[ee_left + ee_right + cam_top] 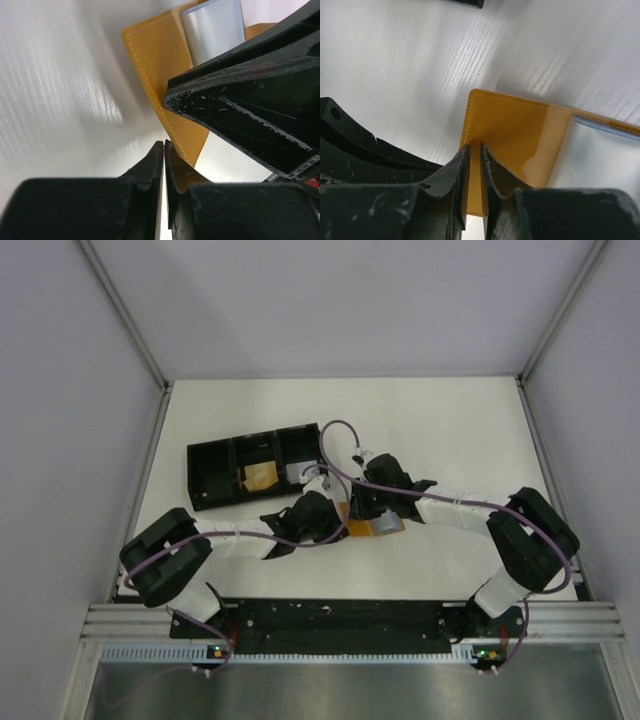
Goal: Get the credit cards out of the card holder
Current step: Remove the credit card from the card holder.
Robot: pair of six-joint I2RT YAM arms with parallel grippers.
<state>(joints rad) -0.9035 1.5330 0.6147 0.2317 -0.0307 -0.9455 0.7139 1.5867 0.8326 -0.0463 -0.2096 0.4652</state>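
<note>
We are finding the card holder [378, 528] on the surface [460, 430] at the centre of the top view, lower right of the black tray [212, 478]. The right claw [474, 150] is closing at the holder's edge. The left claw [164, 146] is standing almost together beside the holder's stitched edge; we cannot tell whether anything is caught between. A grey card [214, 30] is sticking out of the holder at the top of the left wrist view.
</note>
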